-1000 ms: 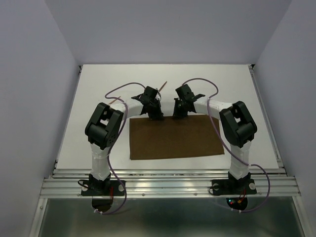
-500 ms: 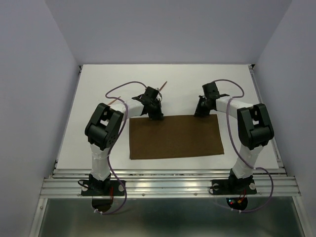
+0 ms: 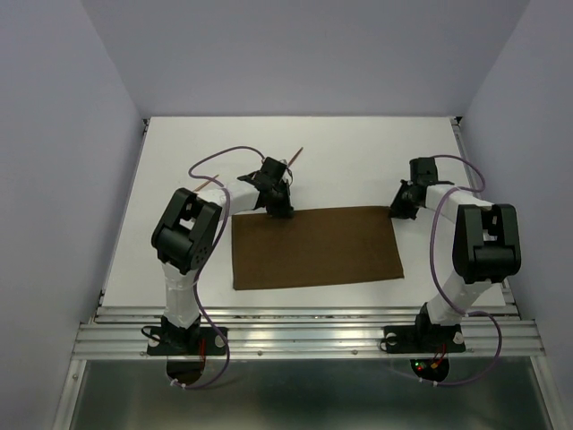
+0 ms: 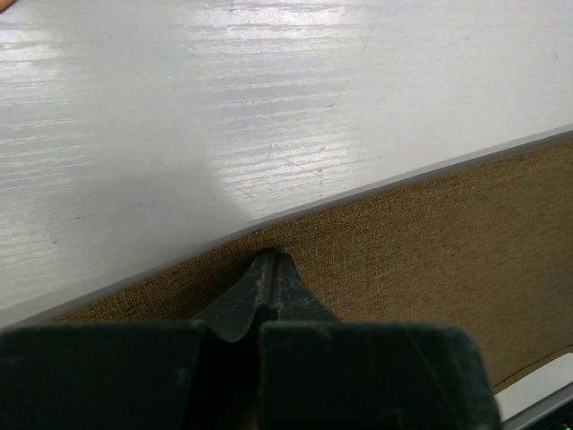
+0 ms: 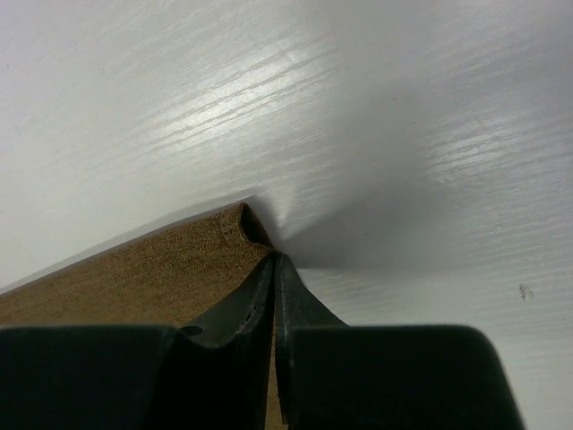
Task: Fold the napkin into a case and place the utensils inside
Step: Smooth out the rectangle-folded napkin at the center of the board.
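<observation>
Napkin lying flat on table, close to arm bases. Left fingers pressing tight together, pinching napkin's far edge near left end. Right fingers squeezing together too, pinching far right corner, corner curling up. Farther back, two utensils lying on table, apart from napkin.

The left gripper, jaws pressed together, pinches the dark brown napkin just inside its far edge, which runs diagonally across the scuffed white table.
</observation>
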Available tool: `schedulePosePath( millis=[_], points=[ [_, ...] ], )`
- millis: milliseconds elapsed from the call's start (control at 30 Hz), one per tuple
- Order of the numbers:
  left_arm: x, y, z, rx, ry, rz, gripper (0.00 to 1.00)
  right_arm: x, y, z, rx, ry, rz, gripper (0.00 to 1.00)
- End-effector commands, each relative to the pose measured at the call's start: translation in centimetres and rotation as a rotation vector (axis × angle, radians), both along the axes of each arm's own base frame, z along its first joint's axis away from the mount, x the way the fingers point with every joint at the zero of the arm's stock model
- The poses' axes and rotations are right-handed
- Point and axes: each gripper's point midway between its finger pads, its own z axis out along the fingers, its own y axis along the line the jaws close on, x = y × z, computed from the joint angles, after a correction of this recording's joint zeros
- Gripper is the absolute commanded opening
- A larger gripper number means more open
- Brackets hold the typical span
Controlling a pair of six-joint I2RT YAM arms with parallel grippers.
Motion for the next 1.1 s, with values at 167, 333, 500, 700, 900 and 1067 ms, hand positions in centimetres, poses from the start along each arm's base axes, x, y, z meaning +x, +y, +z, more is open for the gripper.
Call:
schedulePosePath(
  millis=[167,333,500,700,900,1067],
  points=[
    [-1.2,3.0,1.5,0.108,-0.002,-0.013,0.0,0.1,0.3,0.1,0.011,-0.032,0.007,0.06],
    [-1.1,2.9,3.0,0.089,-0.024,-0.008,0.0,0.6,0.5,4.5,0.029,-0.156,-0.01,0.04],
    [-1.8,3.2,5.6,0.058,-0.054,0.008,0.0,0.6,3.9,11.1,-0.048,-0.333,0.052,0.12],
    [-2.4,7.2,3.8,0.12,-0.001,0.074,0.0,0.0,5.8,9.8,0.012,-0.298,0.096,0.15],
    [-3.1,10.0,2.2,0.141,0.035,0.117,0.0,0.2,6.3,5.8,0.021,-0.194,0.107,0.15],
    [-3.1,11.6,0.5,0.145,0.062,0.16,0.0,-0.1,5.6,3.2,-0.012,-0.128,0.075,0.15]
  ],
)
